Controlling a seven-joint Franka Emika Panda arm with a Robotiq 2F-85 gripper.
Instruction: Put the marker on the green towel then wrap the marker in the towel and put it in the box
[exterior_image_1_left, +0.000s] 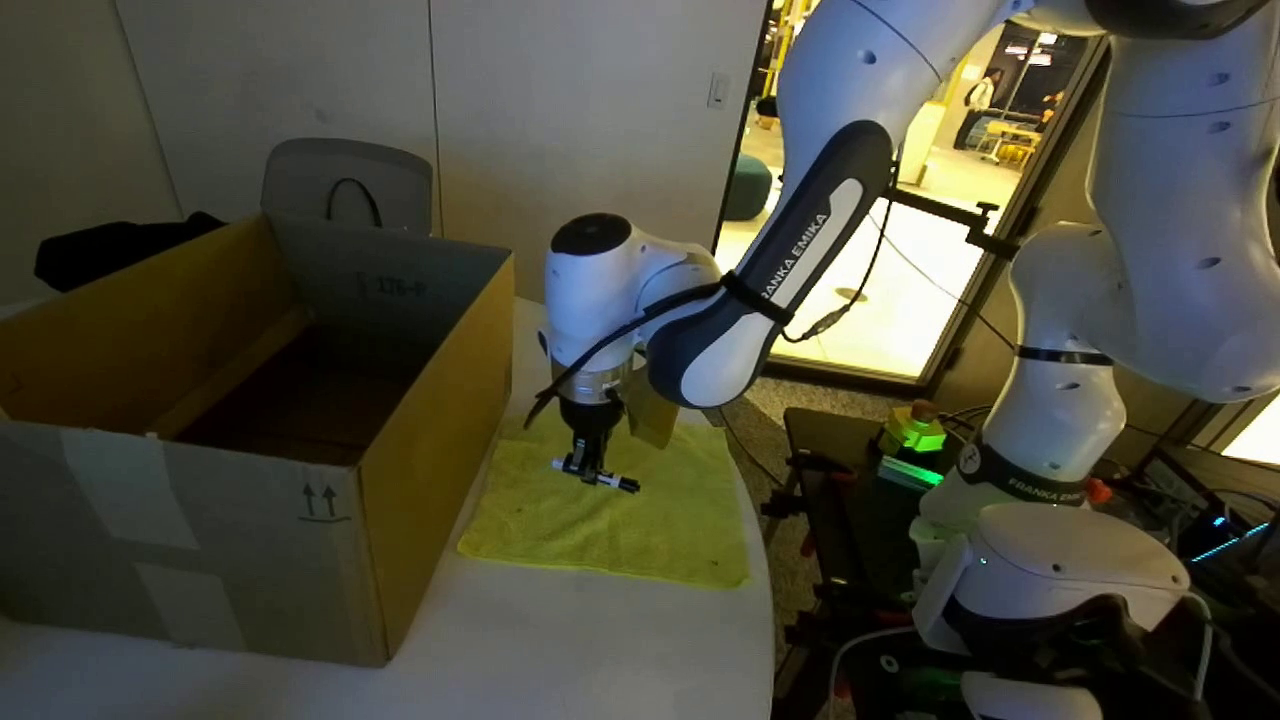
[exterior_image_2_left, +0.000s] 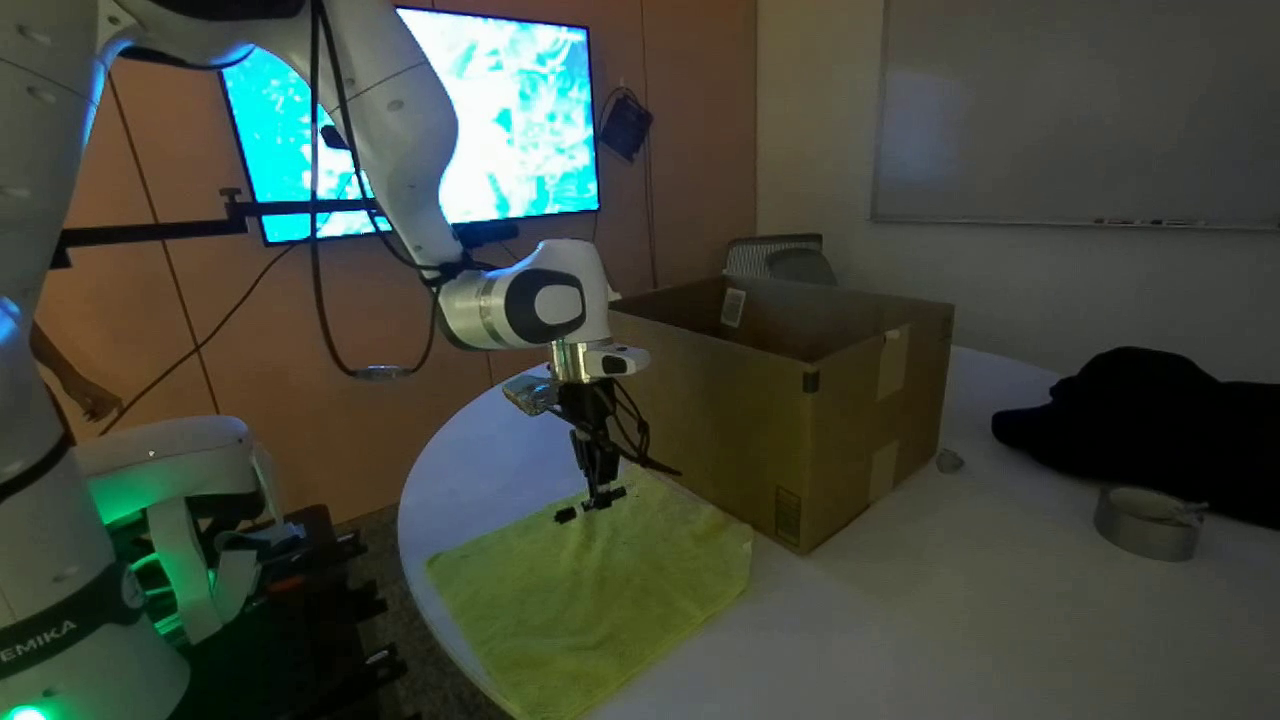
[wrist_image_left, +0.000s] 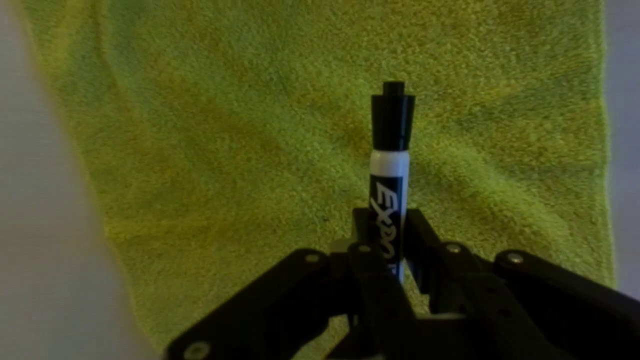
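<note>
Currently, a black-capped Expo marker (wrist_image_left: 387, 182) is clamped in the Robotiq gripper (wrist_image_left: 387, 227) and held roughly level over the yellow-green towel (exterior_image_1_left: 660, 530); the two are not in contact. The towel is spread, lightly rippled, across a curved-edged white table (exterior_image_2_left: 930, 620), just beside the open-topped cardboard box (exterior_image_1_left: 435, 470). In an exterior view, a roll of grey tape (exterior_image_2_left: 1142, 530) is seen near a black heap (exterior_image_2_left: 1150, 430), its nature not made out.
</note>
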